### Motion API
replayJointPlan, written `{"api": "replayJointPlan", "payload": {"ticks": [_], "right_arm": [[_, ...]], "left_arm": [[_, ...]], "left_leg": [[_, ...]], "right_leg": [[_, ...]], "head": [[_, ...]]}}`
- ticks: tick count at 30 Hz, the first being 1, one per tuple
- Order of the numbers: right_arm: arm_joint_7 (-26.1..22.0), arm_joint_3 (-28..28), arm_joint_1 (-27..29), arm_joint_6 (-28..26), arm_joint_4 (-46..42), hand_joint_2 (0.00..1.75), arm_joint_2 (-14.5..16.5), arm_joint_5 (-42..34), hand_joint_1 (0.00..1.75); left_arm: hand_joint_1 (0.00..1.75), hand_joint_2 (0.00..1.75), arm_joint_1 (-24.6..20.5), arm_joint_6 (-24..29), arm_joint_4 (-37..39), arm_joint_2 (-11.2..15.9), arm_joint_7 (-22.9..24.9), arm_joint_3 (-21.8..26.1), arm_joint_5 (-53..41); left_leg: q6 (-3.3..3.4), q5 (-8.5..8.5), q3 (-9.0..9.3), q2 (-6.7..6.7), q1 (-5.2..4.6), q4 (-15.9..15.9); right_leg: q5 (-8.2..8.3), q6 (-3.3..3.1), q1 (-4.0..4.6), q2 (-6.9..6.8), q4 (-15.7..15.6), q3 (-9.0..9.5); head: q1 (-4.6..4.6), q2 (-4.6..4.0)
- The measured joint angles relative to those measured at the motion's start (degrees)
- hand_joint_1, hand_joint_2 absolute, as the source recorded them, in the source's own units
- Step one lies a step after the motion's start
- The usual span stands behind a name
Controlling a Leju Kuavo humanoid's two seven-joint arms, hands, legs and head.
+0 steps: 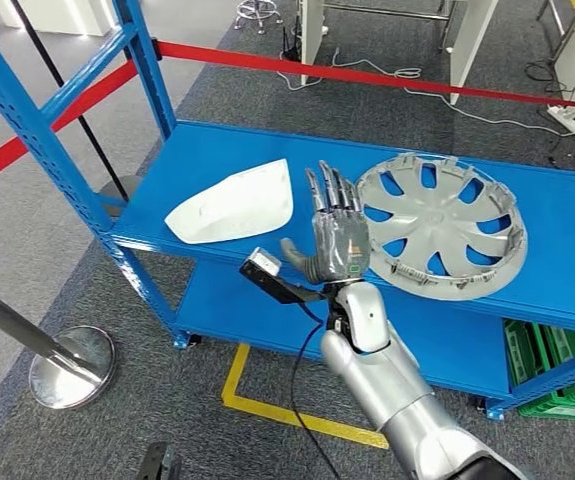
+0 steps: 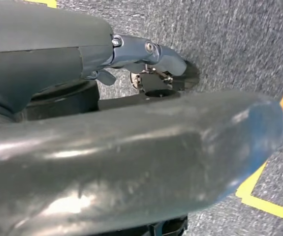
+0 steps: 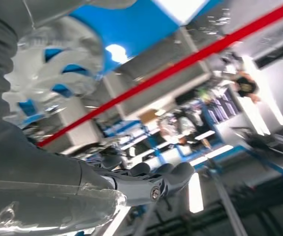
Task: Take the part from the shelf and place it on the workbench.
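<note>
R hand (image 1: 338, 238) empty, fingers spread, above shelf (image 1: 571, 215) edge between white cover (image 1: 233, 203) and hubcap (image 1: 442, 225). L hand (image 2: 140, 157): grip can't tell. Approach low, grip rim firmly.

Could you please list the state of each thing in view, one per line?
White part: lying on the upper shelf, untouched.
Hubcap: lying flat on the upper shelf, untouched.
Right robot hand: open, fingers spread, raised in front of the shelf, holding nothing.
Left robot hand: hanging over the carpet; open or shut unclear.
</note>
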Motion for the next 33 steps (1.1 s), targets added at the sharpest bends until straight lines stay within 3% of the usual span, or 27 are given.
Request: {"api": "replayJointPlan", "payload": {"ticks": [2,5,6,7,8,10,12,15,17,20,21,22,23,25,26,28,31,33], "right_arm": [[-0.03,-0.98,-2.47,0.92,2.84,1.75,-0.22,-1.55,0.0],[0.73,-2.88,-6.8,4.22,8.28,1.75,-0.83,-3.71,0.0],[1.47,-3.46,-8.19,5.54,10.34,1.75,-1.19,-3.91,0.0],[2.23,-4.0,-9.52,6.9,12.34,1.75,-1.59,-3.97,0.0],[2.92,-4.48,-10.89,8.23,14.27,1.75,-1.98,-4.03,0.0],[4.26,-5.46,-13.66,10.7,17.76,1.75,-2.74,-4.15,0.0],[5.32,-6.41,-16.04,12.17,20.78,1.75,-3.66,-4.31,0.0],[5.85,-7.47,-17.79,12.79,23.72,1.75,-4.85,-4.42,0.0],[5.88,-7.81,-18.33,12.87,24.93,1.75,-5.31,-4.41,0.0],[5.9,-8.25,-18.81,12.91,26.35,1.75,-5.77,-4.41,0.0],[5.92,-8.38,-18.77,12.93,26.75,1.75,-5.88,-4.41,0.0],[6.12,-8.48,-18.73,13.01,27.08,1.75,-5.97,-4.4,0.0],[6.53,-8.56,-18.78,13.29,27.36,1.75,-6.08,-4.39,0.0],[7.96,-8.82,-19.25,14.96,27.94,1.75,-6.39,-4.43,0.0],[8.8,-9.04,-19.66,16.29,28.33,1.75,-6.63,-4.5,0.0],[10.59,-9.69,-20.24,19.08,29.35,1.75,-7.42,-4.68,0.0],[13.29,-10.86,-20.37,21.7,30.82,1.75,-9.07,-4.84,0.0],[14.27,-11.63,-20.37,22.3,31.44,1.75,-10.06,-4.92,0.0]], "left_arm": [[0.0,0.0,-0.31,-0.11,0.0,-0.02,0.25,-0.26,-0.43],[0.0,0.0,-0.73,-0.43,0.0,-0.02,0.75,-0.94,-1.01],[0.0,0.0,-0.8,-0.55,0.0,-0.01,0.92,-1.15,-1.17],[0.0,0.0,-0.86,-0.68,0.0,0.01,1.08,-1.31,-1.3],[0.0,0.0,-0.95,-0.79,0.0,0.03,1.19,-1.4,-1.39],[0.0,0.0,-1.23,-0.98,0.0,0.04,1.32,-1.61,-1.52],[0.0,0.0,-1.63,-1.06,0.0,-0.01,1.44,-1.82,-1.61],[0.0,0.0,-1.87,-1.09,0.0,-0.05,1.56,-2.33,-1.67],[0.0,0.0,-1.94,-1.09,0.0,-0.05,1.56,-2.59,-1.67],[0.0,0.0,-2.09,-1.09,0.0,-0.05,1.56,-2.66,-1.67],[0.0,0.0,-2.09,-1.09,0.0,-0.05,1.56,-2.66,-1.67],[0.0,0.0,-2.09,-1.09,0.0,-0.05,1.56,-2.66,-1.67],[0.0,0.0,-2.09,-1.1,0.0,-0.05,1.56,-2.66,-1.67],[0.0,0.0,-2.11,-1.12,0.0,-0.05,1.56,-2.67,-1.67],[0.0,0.0,-2.16,-1.13,0.0,-0.04,1.57,-2.68,-1.68],[0.0,0.0,-2.25,-1.14,0.0,-0.02,1.71,-2.69,-1.7],[0.0,0.0,-2.27,-1.16,0.0,-0.01,2.05,-2.72,-1.74],[0.0,0.0,-2.32,-1.16,0.0,-0.01,2.13,-2.76,-1.74]], "left_leg": [[-0.56,-1.45,-1.12,0.03,0.05,2.25],[-1.11,-5.92,-6.74,0.06,0.12,12.98],[-1.14,-6.35,-8.33,0.06,0.13,15.61],[-1.11,-5.67,-8.96,0.06,0.14,16.21],[-1.02,-3.97,-8.51,0.07,0.14,14.59],[-0.81,0.37,-5.48,0.11,0.17,7.59],[-0.28,2.07,-2.92,0.07,0.18,1.78],[0.82,1.72,-2.45,-0.07,0.15,0.35],[1.5,1.75,-2.32,-0.06,0.28,0.17],[2.06,1.63,-2.22,-0.02,0.32,0.09],[2.14,1.57,-2.19,-0.02,0.31,0.1],[2.17,1.52,-2.12,-0.03,0.32,0.1],[2.14,1.45,-1.99,-0.06,0.33,0.11],[1.83,1.2,-1.64,-0.14,0.34,0.13],[1.58,1.04,-1.55,-0.2,0.23,0.26],[1.05,0.99,-1.56,-0.32,0.0,0.35],[0.28,0.83,-1.76,-0.31,0.07,0.47],[-0.3,-1.23,-3.25,-0.15,0.14,3.69]], "right_leg": [[0.14,-0.52,-0.26,0.01,-0.19,0.08],[0.09,-0.87,-0.37,-0.08,-0.21,0.11],[0.07,-0.88,-0.37,-0.09,-0.21,0.12],[0.06,-0.87,-0.38,-0.08,-0.2,0.15],[0.03,-0.83,-0.41,-0.04,-0.19,0.18],[-0.1,-0.57,-0.4,0.05,-0.16,0.27],[-0.22,-0.03,-0.18,0.11,-0.02,0.06],[-0.26,0.88,-0.1,0.04,-0.23,-0.17],[-1.68,1.4,-0.16,-0.09,1.75,-1.15],[-6.36,1.82,-0.14,-0.18,12.23,-6.34],[-7.04,1.88,-0.15,-0.18,15.14,-7.96],[-6.66,1.93,-0.17,-0.19,16.15,-8.73],[-5.22,1.95,-0.22,-0.21,14.86,-8.38],[-1.0,1.99,-0.37,-0.34,7.49,-5.19],[0.37,1.92,-0.44,-0.31,3.8,-3.4],[1.14,1.53,-0.42,-0.25,0.26,-1.64],[1.14,0.51,-0.36,-0.15,0.08,-1.51],[1.23,-0.12,-0.57,-0.12,-0.04,-1.4]], "head": [[-0.22,0.0],[-0.49,0.0],[-0.5,0.0],[-0.5,0.0],[-0.5,0.0],[-0.52,0.0],[-0.54,0.0],[-0.47,0.0],[-0.25,0.0],[0.02,0.0],[0.02,0.0],[0.04,0.0],[0.04,0.0],[0.04,0.0],[0.03,0.0],[-0.13,0.0],[-0.26,0.0],[-0.43,0.0]]}}
